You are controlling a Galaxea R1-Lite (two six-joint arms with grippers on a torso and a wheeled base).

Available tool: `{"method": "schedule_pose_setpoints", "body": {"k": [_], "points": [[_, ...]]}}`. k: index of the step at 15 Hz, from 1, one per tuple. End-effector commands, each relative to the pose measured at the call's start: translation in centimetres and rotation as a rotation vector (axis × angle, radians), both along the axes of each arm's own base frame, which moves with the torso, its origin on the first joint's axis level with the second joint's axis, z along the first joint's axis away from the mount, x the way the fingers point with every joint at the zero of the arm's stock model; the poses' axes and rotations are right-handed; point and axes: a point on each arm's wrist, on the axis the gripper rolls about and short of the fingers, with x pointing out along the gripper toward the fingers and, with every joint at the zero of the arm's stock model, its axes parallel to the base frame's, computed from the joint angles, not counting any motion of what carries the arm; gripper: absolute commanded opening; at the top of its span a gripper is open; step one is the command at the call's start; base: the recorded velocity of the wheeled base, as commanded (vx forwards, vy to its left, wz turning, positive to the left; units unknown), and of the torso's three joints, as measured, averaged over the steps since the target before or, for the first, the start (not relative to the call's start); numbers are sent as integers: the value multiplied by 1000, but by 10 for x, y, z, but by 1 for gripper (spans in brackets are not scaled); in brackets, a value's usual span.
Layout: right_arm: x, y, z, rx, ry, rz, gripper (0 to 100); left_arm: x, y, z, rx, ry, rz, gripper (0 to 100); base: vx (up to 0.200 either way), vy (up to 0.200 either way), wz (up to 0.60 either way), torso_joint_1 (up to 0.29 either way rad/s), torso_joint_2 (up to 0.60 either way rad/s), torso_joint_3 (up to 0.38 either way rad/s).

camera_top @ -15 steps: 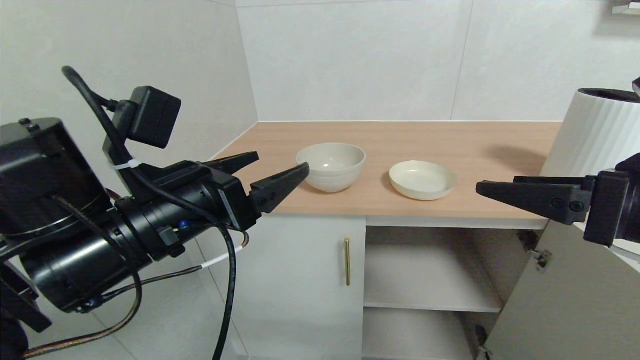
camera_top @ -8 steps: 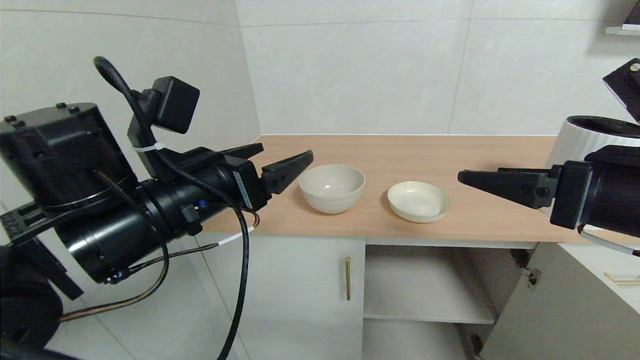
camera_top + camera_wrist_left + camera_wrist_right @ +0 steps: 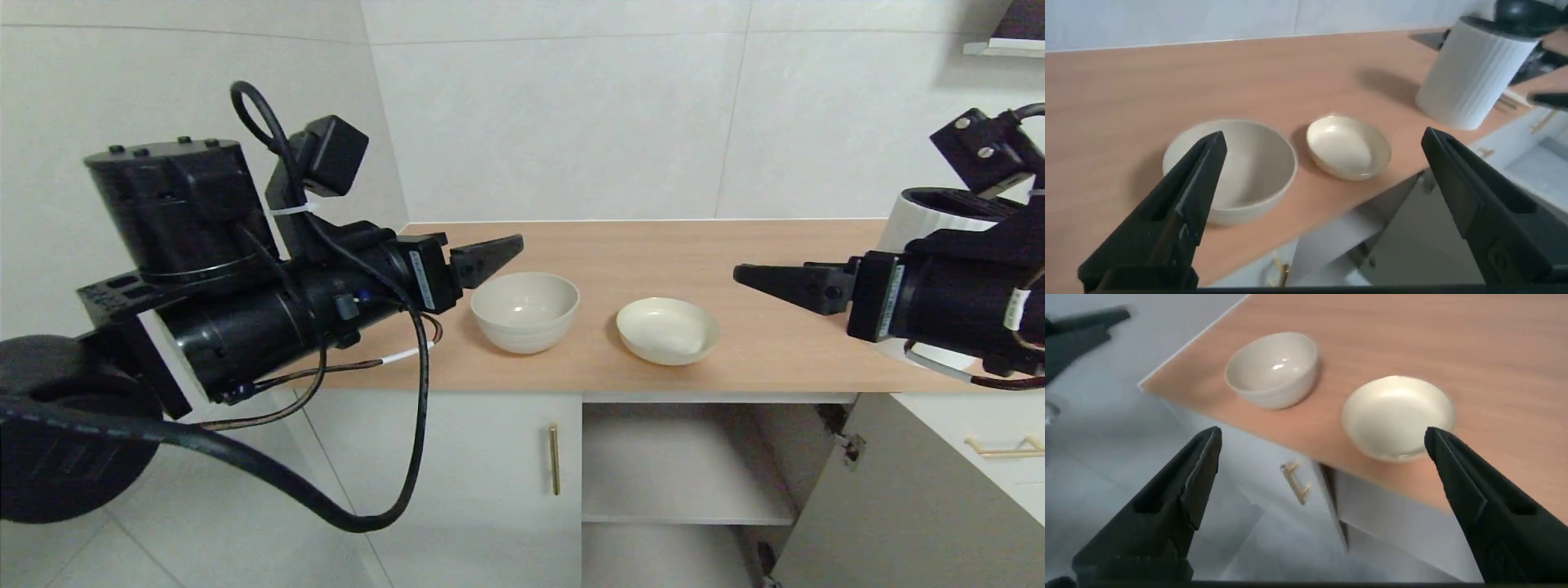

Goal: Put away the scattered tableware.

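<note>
On the wooden counter (image 3: 784, 245) stand a deep cream bowl (image 3: 525, 310) and, to its right, a shallow cream dish (image 3: 668, 329), both near the front edge. My left gripper (image 3: 482, 245) hovers open just left of the bowl, holding nothing. My right gripper (image 3: 767, 273) is open in the air right of the dish, empty too. The left wrist view has the bowl (image 3: 1237, 167) and dish (image 3: 1349, 147) between its wide-spread fingers (image 3: 1192, 204). Bowl (image 3: 1272, 367) and dish (image 3: 1396, 416) lie below in the right wrist view.
A tall white ribbed container (image 3: 931, 220) stands at the counter's right end, behind my right arm. Below the counter a cupboard stands open with a bare shelf (image 3: 686, 465) and its door (image 3: 898, 506) swung out right. The left door has a brass handle (image 3: 554, 457).
The head view has shifted, with the counter lower in the picture. Both arms have edged in level toward the bowl and dish. Both grippers stay open.
</note>
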Motion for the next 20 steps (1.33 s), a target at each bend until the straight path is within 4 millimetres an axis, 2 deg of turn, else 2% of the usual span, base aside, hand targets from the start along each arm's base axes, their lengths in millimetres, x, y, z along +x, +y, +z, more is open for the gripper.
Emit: {"method": "schedule_pose_setpoints", "body": {"k": [1, 3, 4, 6, 7, 8, 9, 12, 15, 20], "points": [[25, 11, -7, -23, 47, -37, 100, 17, 2, -5, 16, 69, 38, 100, 0, 0, 0, 0, 0, 0], [39, 17, -7, -44, 107, -56, 100, 22, 7, 8, -37, 140, 79, 100, 0, 0, 0, 0, 0, 0], [58, 20, -3, -69, 162, -87, 100, 26, 10, 15, -44, 219, 100, 100, 0, 0, 0, 0, 0, 0], [76, 25, -2, -50, 307, -151, 100, 28, 16, 12, -18, 333, 130, 100, 0, 0, 0, 0, 0, 0], [86, 28, -9, -11, 368, -183, 100, 36, 18, 12, -47, 383, 154, 100, 0, 0, 0, 0, 0, 0], [103, 26, -21, -13, 383, -249, 100, 47, 16, 5, -70, 417, 171, 100, 0, 0, 0, 0, 0, 0], [111, 27, -27, -17, 374, -285, 100, 57, 13, -4, -78, 452, 183, 100, 0, 0, 0, 0, 0, 0], [124, 28, -38, -30, 346, -371, 100, 83, 7, -28, -74, 504, 244, 100, 0, 0, 0, 0, 0, 0], [125, 27, -39, -32, 349, -375, 100, 109, -2, -54, -59, 539, 349, 100, 0, 0, 0, 0, 0, 0], [126, 28, -41, -35, 353, -375, 100, 111, -8, -66, -38, 566, 345, 100, 0, 0, 0, 0, 0, 0]]}}
